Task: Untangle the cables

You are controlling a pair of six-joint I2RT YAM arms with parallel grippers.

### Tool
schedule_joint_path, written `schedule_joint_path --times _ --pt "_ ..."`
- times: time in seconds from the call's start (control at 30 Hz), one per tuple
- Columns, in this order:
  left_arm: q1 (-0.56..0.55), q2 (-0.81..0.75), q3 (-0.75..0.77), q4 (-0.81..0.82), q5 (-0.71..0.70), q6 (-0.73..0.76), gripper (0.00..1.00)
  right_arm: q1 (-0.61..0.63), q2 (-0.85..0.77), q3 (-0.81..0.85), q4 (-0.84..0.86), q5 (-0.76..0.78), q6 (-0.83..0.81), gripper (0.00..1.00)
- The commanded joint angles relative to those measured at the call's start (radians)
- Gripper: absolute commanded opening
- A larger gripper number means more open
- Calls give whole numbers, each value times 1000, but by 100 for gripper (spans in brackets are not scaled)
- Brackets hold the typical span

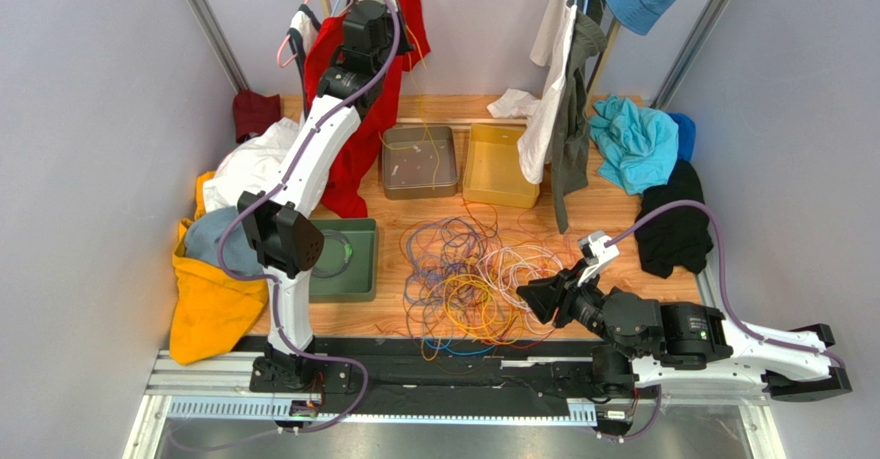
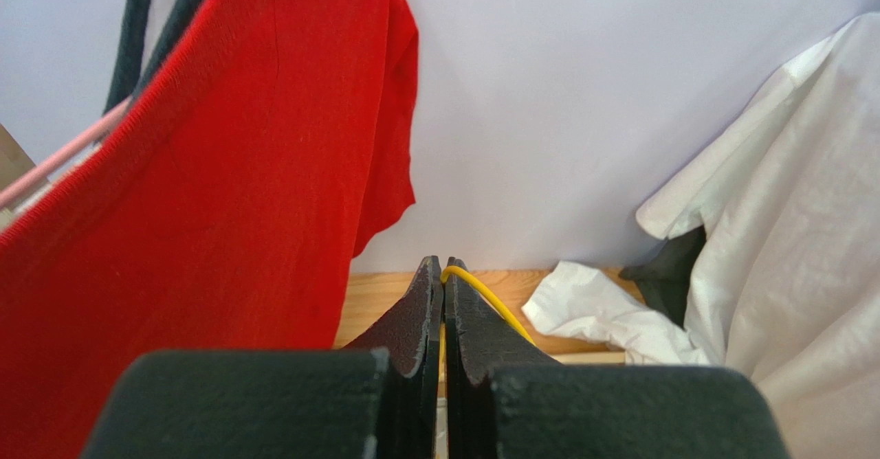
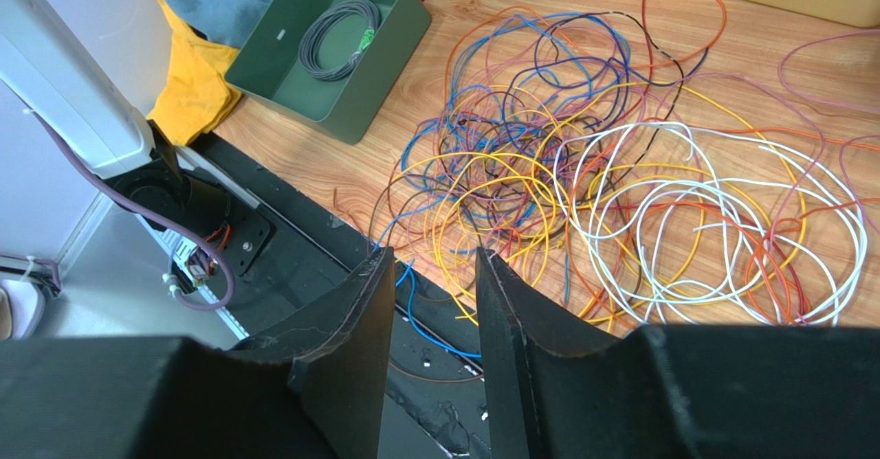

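Note:
A tangle of thin cables in yellow, orange, blue, purple, red and white lies on the wooden table, also in the right wrist view. My left gripper is raised high at the back by the red shirt, shut on a yellow cable that hangs down over the grey bin. My right gripper is open and empty, well above the near right edge of the tangle.
A green bin holds a coiled grey cable. A yellow bin stands beside the grey one. Clothes hang at the back and lie at both sides: red shirt, white cloth, teal cloth.

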Motion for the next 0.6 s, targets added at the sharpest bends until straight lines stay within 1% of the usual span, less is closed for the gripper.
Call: schedule_joint_path --times 0.0,0.27,0.5,0.57 --pt "6 24 38 41 4 -2 0 2 -8 -13 43 30 -7 38" --pt "6 35 -96 101 9 -39 0 3 -19 -29 31 28 10 38" --pt "6 71 -160 86 78 -103 0 2 -16 -47 49 27 13 38" --pt "3 72 -209 92 90 -125 0 2 -13 -49 49 22 16 38"
